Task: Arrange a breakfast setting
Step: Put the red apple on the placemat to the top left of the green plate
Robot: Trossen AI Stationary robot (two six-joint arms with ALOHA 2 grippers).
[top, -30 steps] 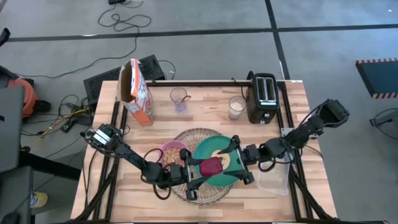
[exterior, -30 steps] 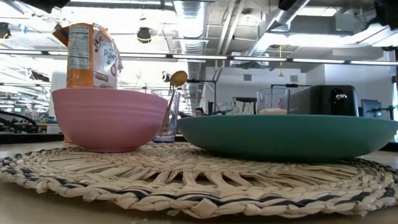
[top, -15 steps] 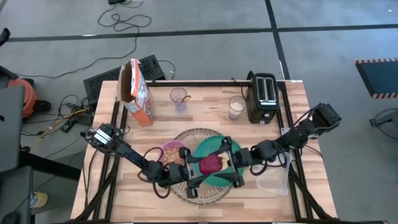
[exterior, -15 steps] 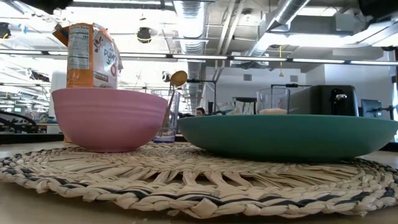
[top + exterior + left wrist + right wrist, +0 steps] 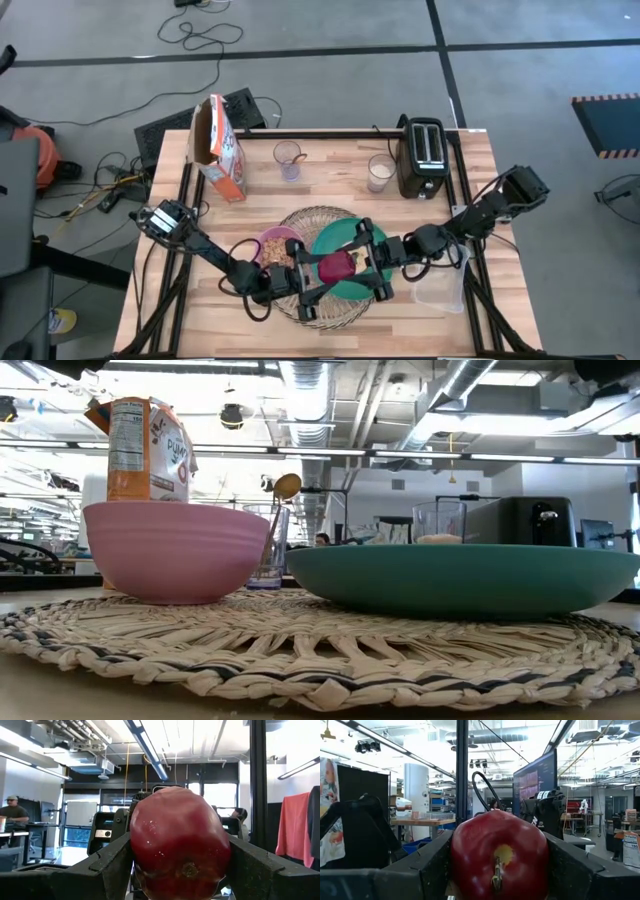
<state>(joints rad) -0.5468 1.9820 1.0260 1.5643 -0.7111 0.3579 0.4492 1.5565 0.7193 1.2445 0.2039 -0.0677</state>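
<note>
Dark-red round fruit [image 5: 338, 267] pinched between both claws at once, left claw [image 5: 318, 280] and right claw [image 5: 366, 262] opposed, hovering directly above teal round plate [image 5: 335, 240].

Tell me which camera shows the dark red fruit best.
The left wrist view: the dark red fruit fills it, held between claw fingers. The right wrist view shows its stem side, equally close. The high view shows it small above the teal plate; the low view misses it.
</note>
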